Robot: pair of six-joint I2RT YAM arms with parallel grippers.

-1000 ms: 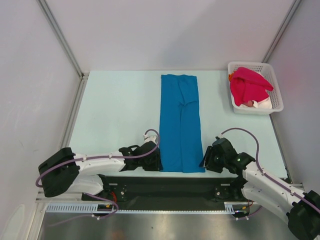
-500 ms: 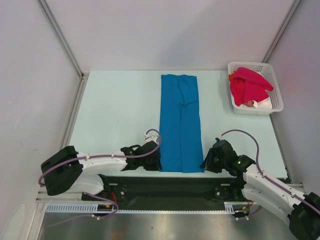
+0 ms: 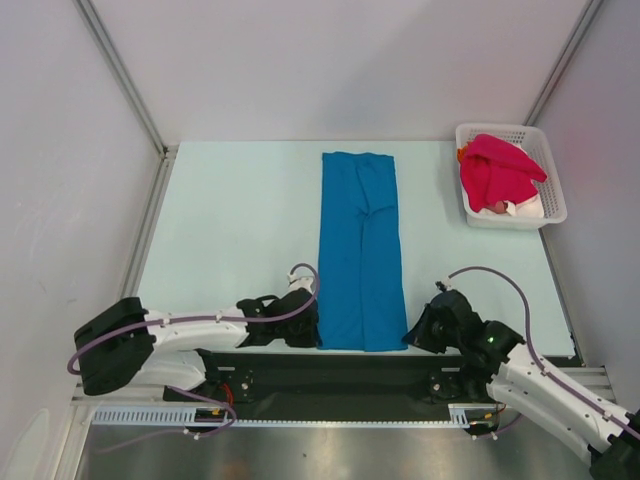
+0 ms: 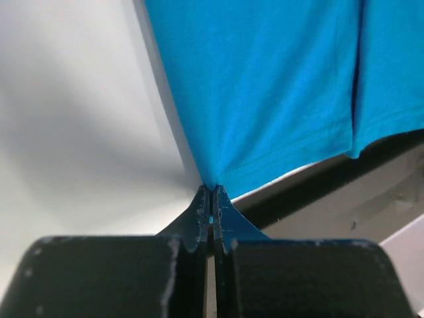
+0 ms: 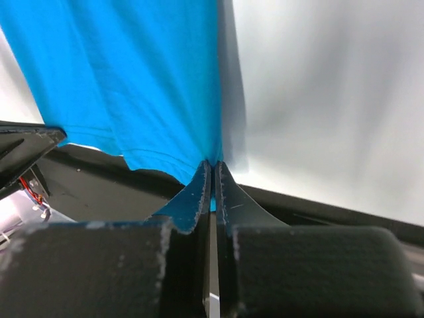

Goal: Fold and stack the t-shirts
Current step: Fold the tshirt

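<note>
A bright blue t-shirt lies folded into a long strip down the middle of the table. My left gripper is shut on its near left corner, a sliver of blue cloth pinched between the jaws. My right gripper is shut on the near right corner the same way. In both wrist views the hem lifts slightly off the table's front edge. A crimson-pink t-shirt lies heaped in the basket, with a bit of white cloth under it and orange at its left rim.
The white lattice basket stands at the back right corner. Grey walls close in the table on three sides. A black rail with the arm bases runs along the near edge.
Both grippers have closed on the near corners of the blue t-shirt. The arms shifted slightly toward the near edge, pulling the hem a little that way.
</note>
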